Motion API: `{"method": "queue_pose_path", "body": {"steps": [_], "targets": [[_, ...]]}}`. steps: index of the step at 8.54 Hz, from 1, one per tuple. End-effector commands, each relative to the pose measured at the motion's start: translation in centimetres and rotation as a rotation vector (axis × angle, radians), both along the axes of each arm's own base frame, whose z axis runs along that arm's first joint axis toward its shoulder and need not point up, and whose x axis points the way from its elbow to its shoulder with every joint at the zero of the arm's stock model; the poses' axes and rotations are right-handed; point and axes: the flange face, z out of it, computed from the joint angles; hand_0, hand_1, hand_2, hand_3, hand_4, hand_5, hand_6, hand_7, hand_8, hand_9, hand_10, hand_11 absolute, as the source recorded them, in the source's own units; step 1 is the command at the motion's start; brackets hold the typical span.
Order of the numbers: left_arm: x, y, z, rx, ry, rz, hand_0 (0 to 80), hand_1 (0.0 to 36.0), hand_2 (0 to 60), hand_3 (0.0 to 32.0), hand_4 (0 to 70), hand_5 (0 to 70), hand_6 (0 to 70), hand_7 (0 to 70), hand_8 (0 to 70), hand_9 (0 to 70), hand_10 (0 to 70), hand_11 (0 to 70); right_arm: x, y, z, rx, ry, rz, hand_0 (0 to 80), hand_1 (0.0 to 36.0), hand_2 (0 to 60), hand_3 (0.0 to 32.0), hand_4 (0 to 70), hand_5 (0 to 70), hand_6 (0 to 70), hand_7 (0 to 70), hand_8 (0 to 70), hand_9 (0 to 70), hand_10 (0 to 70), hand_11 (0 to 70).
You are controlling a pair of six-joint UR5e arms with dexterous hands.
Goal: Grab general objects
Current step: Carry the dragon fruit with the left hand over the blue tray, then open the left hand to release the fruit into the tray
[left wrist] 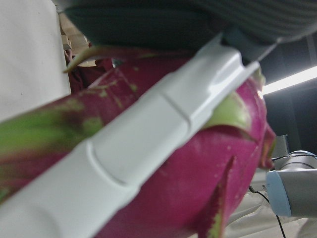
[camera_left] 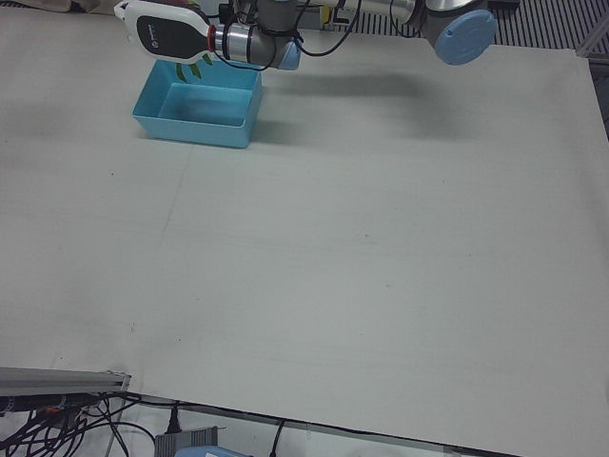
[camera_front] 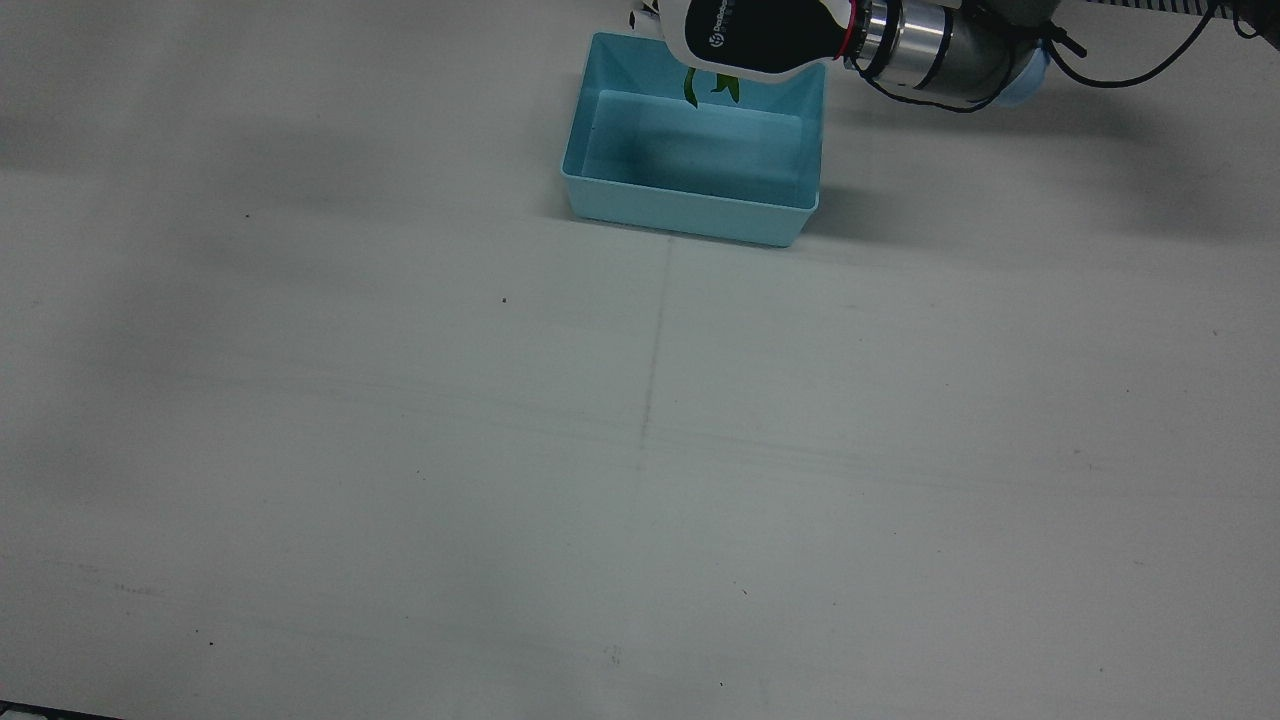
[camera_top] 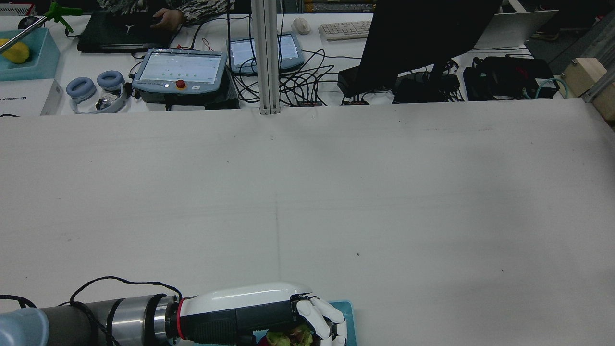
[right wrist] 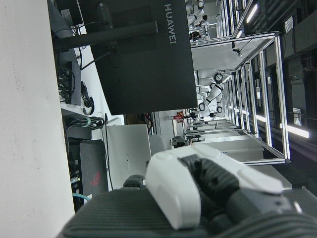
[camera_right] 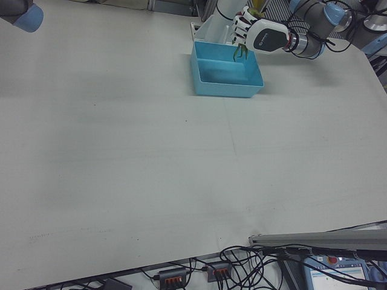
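My left hand (camera_front: 760,35) hovers over the back edge of a light blue bin (camera_front: 690,205) and is shut on a pink dragon fruit (left wrist: 198,173) with green scales. A white finger (left wrist: 148,134) wraps across the fruit in the left hand view. Green tips of the fruit (camera_front: 700,85) hang below the hand over the bin's inside. The rear view shows the hand (camera_top: 269,312) at the bottom edge with the fruit (camera_top: 288,336) under its fingers. My right hand (right wrist: 198,188) appears only in its own view, held away from the table, its pose unclear.
The bin (camera_right: 227,90) holds nothing else that shows. Beyond the table's far edge stand a metal post (camera_top: 266,57), a teach pendant (camera_top: 180,69), a black monitor (camera_top: 423,33) and cables. A person's hand (camera_top: 168,19) rests on a laptop.
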Motion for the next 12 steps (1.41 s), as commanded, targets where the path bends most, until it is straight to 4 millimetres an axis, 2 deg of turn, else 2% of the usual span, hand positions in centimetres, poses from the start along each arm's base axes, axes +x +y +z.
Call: {"method": "queue_pose_path", "body": {"steps": [1, 2, 3, 4, 5, 6, 7, 8, 9, 10, 12], "targets": [[0.6, 0.4, -1.7, 0.039, 0.104, -0.001, 80.0, 36.0, 60.0, 0.0, 9.6, 70.0, 35.7, 70.0, 7.7, 16.8, 62.0, 70.0, 0.0, 0.0, 0.0, 0.000, 0.000, 0.001, 0.0, 0.0, 0.0, 0.0, 0.0, 0.0, 0.0, 0.0, 0.0, 0.0, 0.0, 0.0], [0.7, 0.6, -2.0, 0.067, 0.142, 0.004, 80.0, 36.0, 60.0, 0.0, 0.1, 70.0, 13.8, 60.0, 1.7, 10.6, 36.7, 57.3, 0.0, 0.0, 0.0, 0.000, 0.000, 0.001, 0.0, 0.0, 0.0, 0.0, 0.0, 0.0, 0.0, 0.0, 0.0, 0.0, 0.0, 0.0], [0.5, 0.8, 0.3, 0.067, 0.122, 0.006, 80.0, 36.0, 60.0, 0.0, 0.0, 67.2, 8.0, 53.9, 0.6, 9.3, 27.3, 45.3, 0.0, 0.0, 0.0, 0.000, 0.000, 0.000, 0.0, 0.0, 0.0, 0.0, 0.0, 0.0, 0.0, 0.0, 0.0, 0.0, 0.0, 0.0], [0.3, 0.3, 4.7, 0.044, 0.068, -0.014, 80.0, 36.0, 60.0, 0.0, 0.0, 70.0, 6.1, 57.1, 0.2, 10.0, 31.6, 51.0, 0.0, 0.0, 0.0, 0.000, 0.000, 0.000, 0.0, 0.0, 0.0, 0.0, 0.0, 0.0, 0.0, 0.0, 0.0, 0.0, 0.0, 0.0], [0.7, -0.5, 6.3, 0.015, 0.072, -0.027, 80.0, 36.0, 60.0, 0.0, 0.0, 68.4, 1.0, 51.8, 0.0, 8.9, 30.8, 50.0, 0.0, 0.0, 0.0, 0.000, 0.000, 0.000, 0.0, 0.0, 0.0, 0.0, 0.0, 0.0, 0.0, 0.0, 0.0, 0.0, 0.0, 0.0], [0.5, -1.5, 9.3, -0.015, 0.060, -0.051, 80.0, 36.0, 60.0, 0.4, 0.0, 28.8, 0.0, 47.4, 0.0, 8.0, 18.3, 33.2, 0.0, 0.0, 0.0, 0.000, 0.000, 0.000, 0.0, 0.0, 0.0, 0.0, 0.0, 0.0, 0.0, 0.0, 0.0, 0.0, 0.0, 0.0], [0.0, -1.6, 10.4, -0.017, 0.058, -0.062, 80.0, 36.0, 60.0, 8.4, 0.0, 0.0, 0.0, 31.6, 0.0, 4.9, 14.1, 27.1, 0.0, 0.0, 0.0, 0.000, 0.000, 0.000, 0.0, 0.0, 0.0, 0.0, 0.0, 0.0, 0.0, 0.0, 0.0, 0.0, 0.0, 0.0], [-0.2, -1.6, 10.9, -0.024, 0.055, -0.066, 80.0, 36.0, 60.0, 12.2, 0.0, 0.0, 0.0, 11.1, 0.0, 0.8, 7.9, 18.1, 0.0, 0.0, 0.0, 0.000, 0.000, 0.000, 0.0, 0.0, 0.0, 0.0, 0.0, 0.0, 0.0, 0.0, 0.0, 0.0, 0.0, 0.0], [-0.3, -1.8, 10.8, -0.055, 0.075, -0.094, 80.0, 36.0, 60.0, 10.4, 0.0, 0.0, 0.0, 8.4, 0.0, 0.2, 0.5, 6.2, 0.0, 0.0, 0.0, 0.000, 0.000, 0.000, 0.0, 0.0, 0.0, 0.0, 0.0, 0.0, 0.0, 0.0, 0.0, 0.0, 0.0, 0.0], [-0.2, -1.8, 10.5, -0.082, 0.104, -0.104, 80.0, 36.0, 60.0, 9.0, 0.3, 0.0, 0.0, 15.5, 0.0, 1.7, 0.0, 0.0, 0.0, 0.0, 0.0, 0.000, 0.000, 0.000, 0.0, 0.0, 0.0, 0.0, 0.0, 0.0, 0.0, 0.0, 0.0, 0.0, 0.0, 0.0], [-0.8, -2.6, 10.4, -0.098, 0.118, -0.119, 80.0, 36.0, 60.0, 9.2, 2.7, 0.0, 0.0, 21.5, 0.0, 2.9, 0.0, 0.0, 0.0, 0.0, 0.0, 0.000, 0.000, 0.000, 0.0, 0.0, 0.0, 0.0, 0.0, 0.0, 0.0, 0.0, 0.0, 0.0, 0.0, 0.0]]}}
